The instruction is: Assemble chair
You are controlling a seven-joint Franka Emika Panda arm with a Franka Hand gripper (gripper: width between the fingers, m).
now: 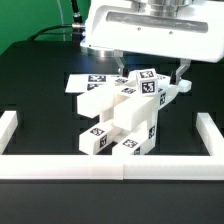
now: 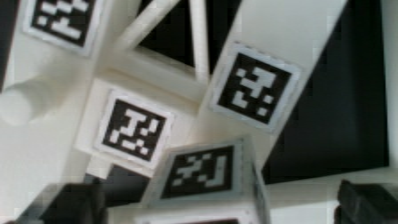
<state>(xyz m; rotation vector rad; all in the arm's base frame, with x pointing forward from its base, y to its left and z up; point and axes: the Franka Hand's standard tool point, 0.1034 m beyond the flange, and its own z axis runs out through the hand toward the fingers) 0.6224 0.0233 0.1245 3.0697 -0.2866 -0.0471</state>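
The tool (image 1: 150, 72) hangs with jaws spread wide, gripping nothing, just above the chair (image 1: 120, 112), whose white tagged parts stand joined together in the middle of the black surface (image 1: 40, 112). From the wrist, those parts sit between the fingertips (image 2: 71, 205), ungripped; no finished chair shows, but most of the assembly seems done.

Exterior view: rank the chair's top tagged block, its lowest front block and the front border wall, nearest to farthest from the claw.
1. top block: on top of the chair, just below the claw.
2. front block: the chair's low end, toward the exterior view's left.
3. front wall: along the near edge, in front of the chair.
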